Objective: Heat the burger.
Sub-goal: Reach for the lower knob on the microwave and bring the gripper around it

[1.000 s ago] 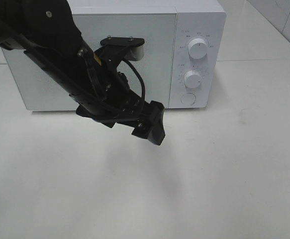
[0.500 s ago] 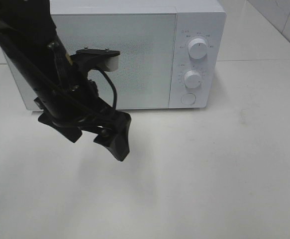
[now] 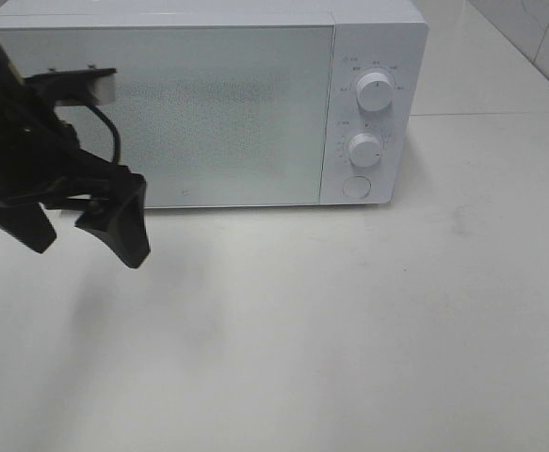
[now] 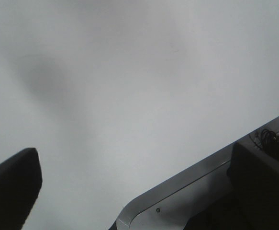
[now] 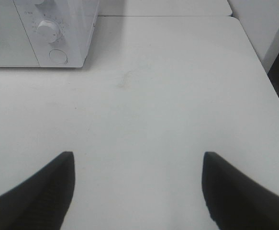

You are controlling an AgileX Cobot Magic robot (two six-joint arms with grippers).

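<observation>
Your microwave point(image 3: 170, 104) shut, burger unseen — left fingers point(image 3: 123, 226) at 9 o'clock and right fingers point(image 5: 43, 191) spread empty; heating unconfirmed.

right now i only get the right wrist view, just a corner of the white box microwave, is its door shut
Observer: Yes. In the exterior high view the white microwave has its door flush and closed.
Operator: where's the left gripper
Observer: The left gripper hangs open and empty in front of the microwave's left front corner.
Operator: any burger out there
Observer: No burger shows in any of the views.
</observation>
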